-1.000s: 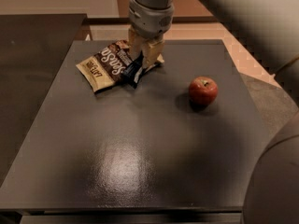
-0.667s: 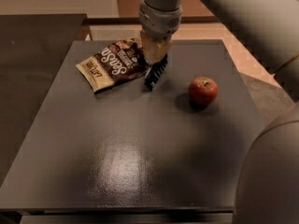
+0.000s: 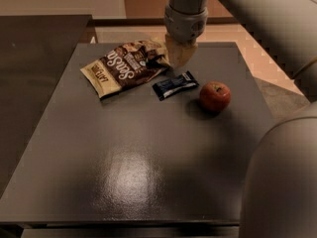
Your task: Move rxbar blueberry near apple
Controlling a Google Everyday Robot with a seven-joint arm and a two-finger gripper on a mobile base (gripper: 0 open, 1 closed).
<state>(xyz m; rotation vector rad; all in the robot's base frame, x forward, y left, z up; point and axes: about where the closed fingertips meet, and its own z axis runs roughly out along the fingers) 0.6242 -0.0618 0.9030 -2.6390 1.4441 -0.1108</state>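
1. At the far left a second dark surface (image 3: 34, 58) runs alongside the dark grey table (image 3: 124, 177), whose top shows a pale patch of glare near its front middle.
2. On the rear left part of the table lies a brown-and-cream snack bag (image 3: 126, 66), crumpled and flat, with large pale lettering that reads upside down from this view.
3. Just right of the bag's lower corner, close to it, lies the rxbar blueberry (image 3: 175, 85). It is a small flat rectangular bar in a dark navy-black wrapper with a pale band of lettering, set at a slant with its right end further back. It lies flat on the table between the bag and the apple, and nothing holds it.
4. The gripper (image 3: 179, 53) hangs above and just behind the bar, clear of it, its tan tip overlapping the bag's right edge in this view. I cannot tell whether its jaws are apart or together.
5. The apple (image 3: 215, 96) is small, round and red with a dimple on top. It sits just right of the bar with a narrow gap between them.
6. The robot's pale arm (image 3: 257, 14) crosses the upper right.
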